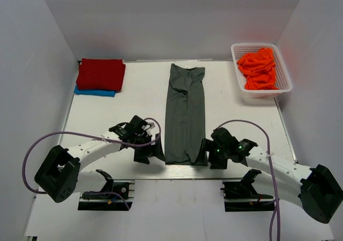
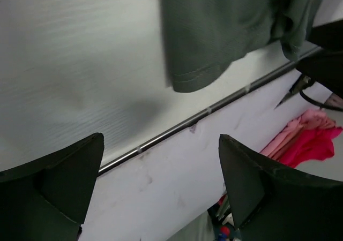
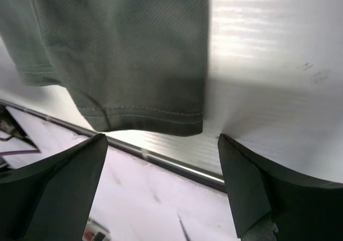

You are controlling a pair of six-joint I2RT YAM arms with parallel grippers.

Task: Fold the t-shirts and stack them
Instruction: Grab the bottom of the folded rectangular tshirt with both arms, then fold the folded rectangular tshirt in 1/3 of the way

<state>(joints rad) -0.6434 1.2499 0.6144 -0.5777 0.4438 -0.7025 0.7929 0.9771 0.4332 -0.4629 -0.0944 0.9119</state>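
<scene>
The charcoal-grey t-shirt [image 1: 185, 112] lies in a long strip on the surface [image 1: 134, 104], and with the left fingers [image 2: 53, 182] and right fingers [image 3: 252, 193] spread empty beside its near hem, each should pinch one corner, seemingly several layers, lifting evenly.

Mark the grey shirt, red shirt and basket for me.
grey shirt [image 1: 185, 112], top view, middle of the long folded strip.
red shirt [image 1: 101, 74], top view, centre of its upper face.
basket [image 1: 265, 93], top view, near wall.
</scene>
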